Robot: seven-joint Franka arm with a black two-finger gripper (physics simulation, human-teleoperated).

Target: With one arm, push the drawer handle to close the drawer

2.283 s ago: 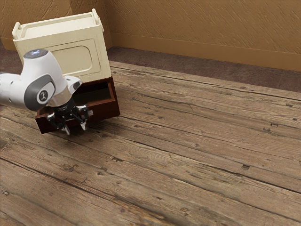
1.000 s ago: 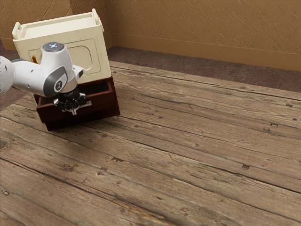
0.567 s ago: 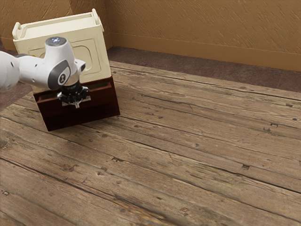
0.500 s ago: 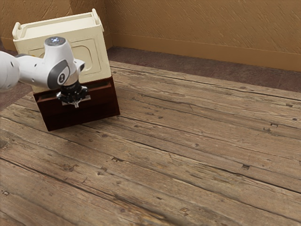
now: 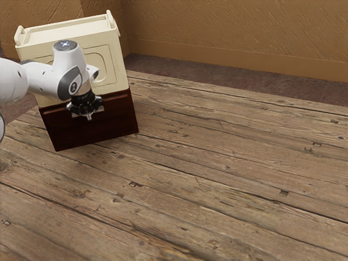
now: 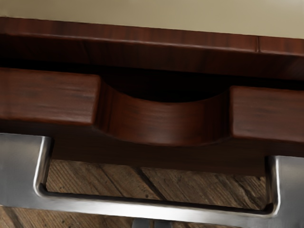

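Exterior view | my fingers (image 5: 89, 116) are clenched at the handle (image 6: 118, 208) | drawer (image 6: 47, 97) nearly closed | its inside too dark to read

Exterior view set back and high beside the arm (image 5: 46, 80), angled down across the surface (image 5: 217, 163) toward the wall (image 5: 234, 30), wrist view looking steeply down from the hand (image 5: 87, 116), close over the handle (image 6: 156, 209), drawer front (image 5: 92, 129) in both
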